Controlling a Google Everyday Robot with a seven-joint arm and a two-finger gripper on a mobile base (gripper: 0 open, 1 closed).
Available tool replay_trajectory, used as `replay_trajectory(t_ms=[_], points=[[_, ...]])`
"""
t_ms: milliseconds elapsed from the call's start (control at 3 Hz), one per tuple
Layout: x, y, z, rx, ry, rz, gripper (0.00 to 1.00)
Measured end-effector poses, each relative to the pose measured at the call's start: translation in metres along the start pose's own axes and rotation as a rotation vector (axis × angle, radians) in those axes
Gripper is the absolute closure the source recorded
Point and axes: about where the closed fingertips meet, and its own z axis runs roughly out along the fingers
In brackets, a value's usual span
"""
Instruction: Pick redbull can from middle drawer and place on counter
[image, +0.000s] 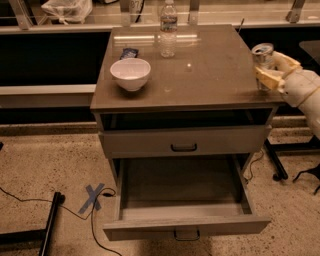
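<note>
The redbull can (263, 57) is a slim silvery can held upright at the right edge of the counter (200, 75). My gripper (272, 67) reaches in from the right and is shut on the can, with cream fingers (285, 61) on either side of it. I cannot tell whether the can's base touches the counter. The middle drawer (182, 200) is pulled wide open below and looks empty inside. Its dark handle (186, 234) shows on the front.
A white bowl (130, 73) sits at the counter's left. A clear water bottle (168, 30) stands at the back middle, with a small dark packet (129, 52) left of it. The handled drawer above (183, 142) is shut. Blue tape cross (92, 197) and cables lie on the floor.
</note>
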Motion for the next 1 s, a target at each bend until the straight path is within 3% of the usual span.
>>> replay_trajectory(t_ms=[333, 1000], points=[[0.016, 0.007, 0.027, -0.043, -0.006, 0.000, 1.00], [0.026, 0.015, 0.057, -0.106, -0.007, -0.032, 1.00]])
